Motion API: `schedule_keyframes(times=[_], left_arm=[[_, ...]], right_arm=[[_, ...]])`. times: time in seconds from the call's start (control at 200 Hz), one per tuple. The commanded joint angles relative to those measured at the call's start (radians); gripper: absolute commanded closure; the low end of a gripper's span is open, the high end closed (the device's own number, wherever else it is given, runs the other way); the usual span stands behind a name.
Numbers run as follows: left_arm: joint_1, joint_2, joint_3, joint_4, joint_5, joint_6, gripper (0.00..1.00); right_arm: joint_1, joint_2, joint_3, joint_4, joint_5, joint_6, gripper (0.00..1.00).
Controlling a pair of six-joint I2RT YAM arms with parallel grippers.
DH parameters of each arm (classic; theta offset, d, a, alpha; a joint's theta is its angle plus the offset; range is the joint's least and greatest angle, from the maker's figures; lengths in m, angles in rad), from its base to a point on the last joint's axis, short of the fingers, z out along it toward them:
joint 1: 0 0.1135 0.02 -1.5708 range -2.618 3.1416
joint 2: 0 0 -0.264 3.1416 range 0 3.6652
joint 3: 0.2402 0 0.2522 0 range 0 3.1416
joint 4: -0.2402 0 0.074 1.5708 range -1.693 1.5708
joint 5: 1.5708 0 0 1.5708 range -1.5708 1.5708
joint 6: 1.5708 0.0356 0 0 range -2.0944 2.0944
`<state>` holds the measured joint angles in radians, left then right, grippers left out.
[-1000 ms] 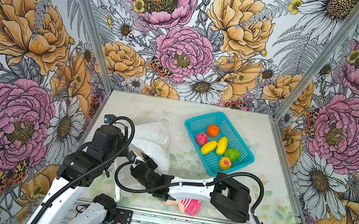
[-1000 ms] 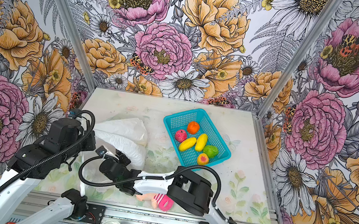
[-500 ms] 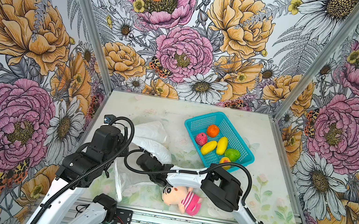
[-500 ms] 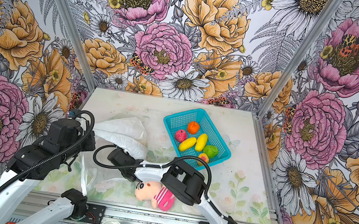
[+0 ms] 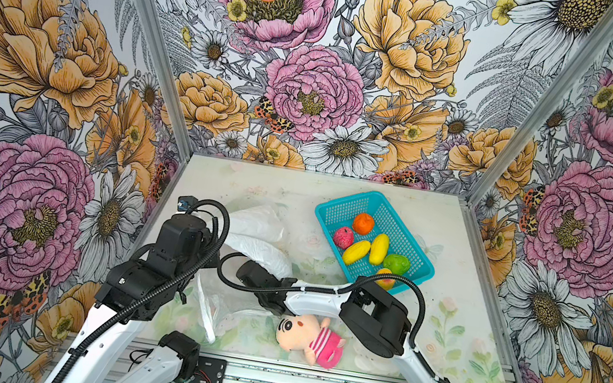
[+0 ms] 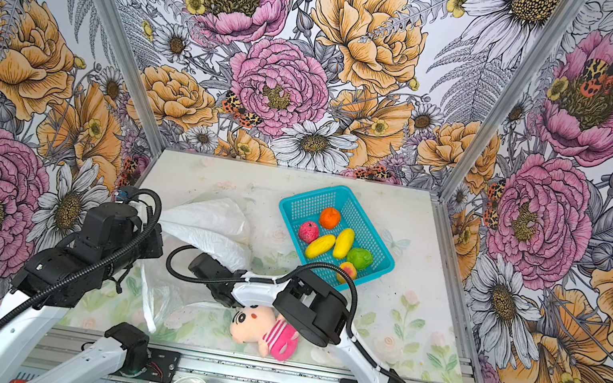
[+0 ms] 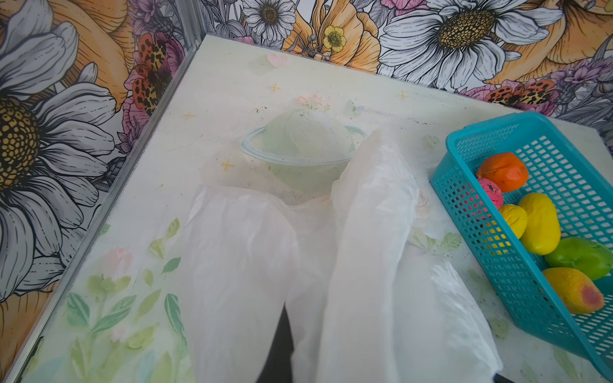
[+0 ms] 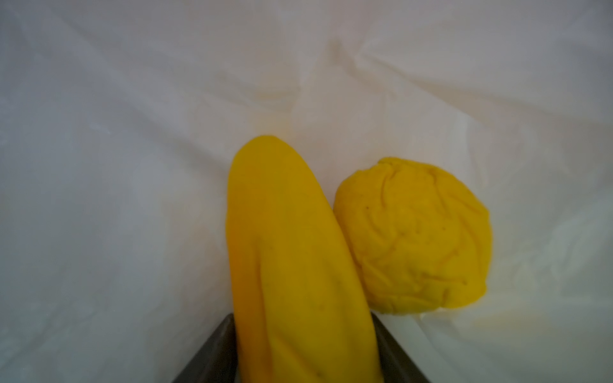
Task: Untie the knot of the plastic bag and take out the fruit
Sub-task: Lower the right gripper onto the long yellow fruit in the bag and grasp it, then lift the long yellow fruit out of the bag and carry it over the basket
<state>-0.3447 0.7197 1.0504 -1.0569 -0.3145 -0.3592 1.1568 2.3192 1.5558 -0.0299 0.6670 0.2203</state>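
The white plastic bag [image 5: 256,230] [image 6: 207,222] lies at the table's left. It hangs over my left gripper [image 7: 282,358], which is shut on its film [image 7: 365,232]. The knot is out of view. My right arm reaches left into the bag, and its fingers are hidden in both top views. Inside, my right gripper [image 8: 303,331] is closing on a long yellow fruit [image 8: 292,248], one finger [image 8: 222,351] at each side. A round yellow fruit [image 8: 414,238] lies against it on the bag's floor [image 8: 132,132].
A teal basket [image 5: 339,210] [image 6: 302,204] [image 7: 464,185] at the back right holds several fruits: orange [image 5: 363,223], pink-red [image 5: 343,236], green [image 5: 396,263] and yellow ones. A pink-striped plush doll [image 5: 308,334] [image 6: 264,331] lies near the front edge under my right arm.
My right arm has swung back and deeper into the bag, uncovering the doll. Its jaws opened a little more and are now closing on the long yellow fruit. The left arm has held still.
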Motion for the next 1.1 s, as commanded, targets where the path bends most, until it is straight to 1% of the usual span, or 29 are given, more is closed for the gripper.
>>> schedule_keyframes(times=[0.0, 0.115, 0.365, 0.485, 0.635, 0.7, 0.835, 1.091], left_arm=[[-0.007, -0.011, -0.011, 0.023, -0.023, -0.007, 1.0], [-0.009, -0.011, -0.01, 0.023, -0.024, -0.007, 1.0], [-0.008, -0.01, -0.01, 0.023, -0.024, -0.007, 1.0], [-0.007, -0.008, -0.011, 0.022, -0.024, -0.007, 1.0], [-0.007, -0.006, -0.01, 0.021, -0.026, -0.007, 1.0], [-0.007, -0.006, -0.01, 0.021, -0.026, -0.007, 1.0], [-0.006, -0.006, -0.011, 0.021, -0.025, -0.009, 1.0], [-0.007, -0.006, -0.011, 0.022, -0.026, -0.009, 1.0]], right_arm=[[-0.006, -0.036, -0.02, -0.002, -0.037, 0.011, 0.52], [0.0, -0.098, -0.066, 0.03, -0.062, 0.002, 0.59], [0.059, -0.27, -0.226, 0.19, -0.11, -0.076, 0.69], [0.084, -0.356, -0.315, 0.272, -0.159, -0.102, 0.71], [0.096, -0.457, -0.413, 0.352, -0.29, -0.109, 0.72], [0.107, -0.501, -0.464, 0.404, -0.328, -0.123, 0.72], [0.133, -0.596, -0.557, 0.49, -0.355, -0.152, 0.72], [0.133, -0.818, -0.743, 0.614, -0.433, -0.159, 0.72]])
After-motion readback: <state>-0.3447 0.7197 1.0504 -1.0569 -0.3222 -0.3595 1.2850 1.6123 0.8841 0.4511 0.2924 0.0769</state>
